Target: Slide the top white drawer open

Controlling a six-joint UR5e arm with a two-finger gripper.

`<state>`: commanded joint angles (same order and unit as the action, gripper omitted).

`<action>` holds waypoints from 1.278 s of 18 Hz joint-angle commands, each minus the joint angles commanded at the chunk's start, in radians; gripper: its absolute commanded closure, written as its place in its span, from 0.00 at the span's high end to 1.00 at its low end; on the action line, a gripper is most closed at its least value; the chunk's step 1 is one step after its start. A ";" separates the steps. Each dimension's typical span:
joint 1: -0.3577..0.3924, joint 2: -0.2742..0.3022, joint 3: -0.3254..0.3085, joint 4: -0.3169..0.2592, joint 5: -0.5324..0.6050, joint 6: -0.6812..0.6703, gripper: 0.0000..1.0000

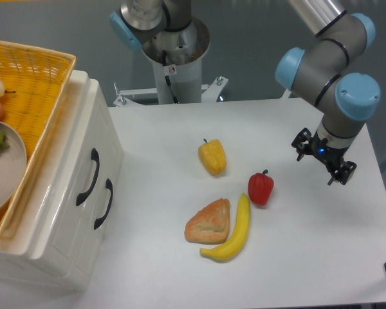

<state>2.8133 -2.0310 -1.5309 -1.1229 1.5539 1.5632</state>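
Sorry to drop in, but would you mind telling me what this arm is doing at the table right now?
Nothing is being handled yet. The gripper hangs open and empty over the table's far right side, well away from the white cabinet on the left. The top white drawer is shut, its black handle untouched. Between them lie a yellow pepper, a red pepper, a banana and a pastry. A wicker basket sits on the cabinet.

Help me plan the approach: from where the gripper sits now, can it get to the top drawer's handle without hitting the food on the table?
Probably yes. The gripper hangs open far right; the top white drawer faces the table, closed. The yellow pepper and red pepper lie between, so passing above them looks safest.
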 joint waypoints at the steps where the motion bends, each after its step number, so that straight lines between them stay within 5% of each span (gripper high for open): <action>1: 0.002 0.000 0.000 0.000 0.000 -0.030 1.00; 10: -0.046 0.064 -0.043 -0.012 0.009 -0.290 1.00; 23: -0.165 0.135 -0.069 -0.126 -0.026 -0.638 1.00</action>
<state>2.6478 -1.8960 -1.5999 -1.2486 1.5280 0.9255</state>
